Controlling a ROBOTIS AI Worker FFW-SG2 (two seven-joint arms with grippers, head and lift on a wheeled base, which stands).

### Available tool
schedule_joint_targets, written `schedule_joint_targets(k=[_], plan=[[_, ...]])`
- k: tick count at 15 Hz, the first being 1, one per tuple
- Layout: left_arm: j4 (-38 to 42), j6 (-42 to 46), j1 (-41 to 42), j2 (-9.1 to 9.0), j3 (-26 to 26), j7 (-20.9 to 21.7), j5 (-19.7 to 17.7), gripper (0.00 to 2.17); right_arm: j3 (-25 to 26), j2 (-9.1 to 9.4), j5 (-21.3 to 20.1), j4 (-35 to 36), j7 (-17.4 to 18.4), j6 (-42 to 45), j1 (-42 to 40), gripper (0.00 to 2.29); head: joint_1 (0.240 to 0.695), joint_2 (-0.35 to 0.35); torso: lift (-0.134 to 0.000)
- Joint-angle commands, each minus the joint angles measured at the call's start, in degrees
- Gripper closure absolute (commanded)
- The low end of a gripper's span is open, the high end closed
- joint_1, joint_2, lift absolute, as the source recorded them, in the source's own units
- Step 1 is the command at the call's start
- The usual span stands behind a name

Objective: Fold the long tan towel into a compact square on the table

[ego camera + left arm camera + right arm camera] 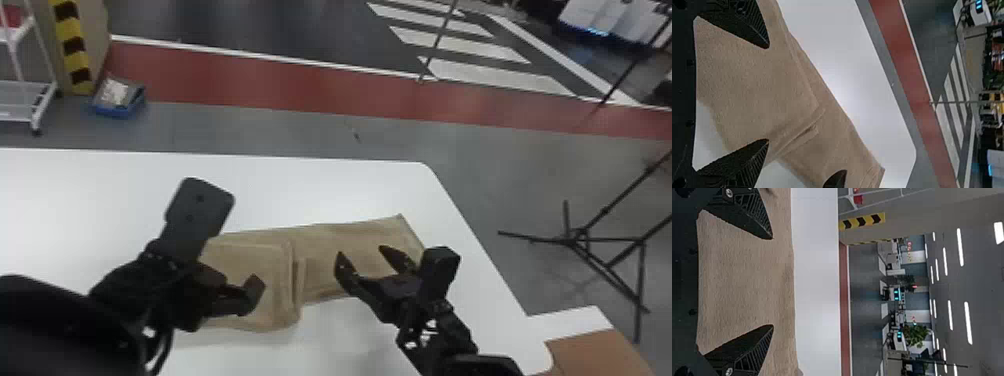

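Where the tan towel (345,242) lies: on the white table (100,200), a long strip running roughly along the far edge, its right end near the table's right edge.
Folded part: left portion doubled over, layered crease crosswise at the strip's middle; flatter portion from there to the right end.
Left arm (60,325): in from the head view's bottom-left, angled inward toward the right edge, wrist over the towel's folded part.
Left gripper (241,283): fingers apart, above the folded layers; contact can't tell.
Right arm (462,335): in from the bottom, right side, slanting forward and left.
Right gripper (361,253): fingers spread, tips pointing toward the far edge, over the flatter portion; contact can't tell.
Beyond far edge: blue bin (120,107) on the floor.
Beyond right edge: black tripod (575,237) on the floor, brown surface (595,352) nearer.
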State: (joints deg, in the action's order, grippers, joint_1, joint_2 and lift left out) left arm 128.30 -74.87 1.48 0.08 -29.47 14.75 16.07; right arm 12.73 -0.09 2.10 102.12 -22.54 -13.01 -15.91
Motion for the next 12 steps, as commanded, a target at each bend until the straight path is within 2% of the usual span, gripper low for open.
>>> schedule_joint_targets(k=[1, 2, 3, 5, 7, 8, 12], plan=[[2.5, 11.3, 6.0, -0.23, 9.6, 0.9, -0.9, 0.01, -4.3, 0.14, 0.0, 0.7, -0.9, -3.3, 0.0, 0.08, 0.695, -0.339, -0.113], [2.5, 16.5, 8.1, -0.23, 13.0, 1.2, -1.2, 0.01, -5.6, 0.14, -0.1, 0.7, -1.3, -4.5, 0.1, 0.08, 0.695, -0.3, -0.113], [2.4, 23.2, 9.9, -0.23, 16.6, 1.2, -3.3, 0.01, -7.0, 0.14, -0.2, 1.0, -1.3, -5.4, 0.1, 0.08, 0.695, -0.219, -0.113], [0.5, 36.2, 12.4, -0.23, 23.3, 0.6, -8.5, 0.02, -9.1, 0.14, -0.1, 2.2, -2.6, -9.1, -0.3, 0.09, 0.695, -0.146, -0.113], [-1.3, 45.4, 14.1, -0.23, 28.4, 0.5, -11.5, 0.03, -10.4, 0.14, -0.2, 2.8, -3.0, -11.2, -0.5, 0.09, 0.695, -0.088, -0.113], [-1.6, 45.6, 14.6, -0.23, 30.6, 0.9, -12.7, 0.03, -10.7, 0.14, -0.2, 3.1, -3.0, -13.0, -0.5, 0.09, 0.695, -0.028, -0.113], [-2.1, 48.9, 17.9, -0.23, 33.7, 1.4, -15.9, 0.03, -11.5, 0.14, -0.5, 3.2, -3.0, -14.5, -0.2, 0.09, 0.695, 0.049, -0.113]])
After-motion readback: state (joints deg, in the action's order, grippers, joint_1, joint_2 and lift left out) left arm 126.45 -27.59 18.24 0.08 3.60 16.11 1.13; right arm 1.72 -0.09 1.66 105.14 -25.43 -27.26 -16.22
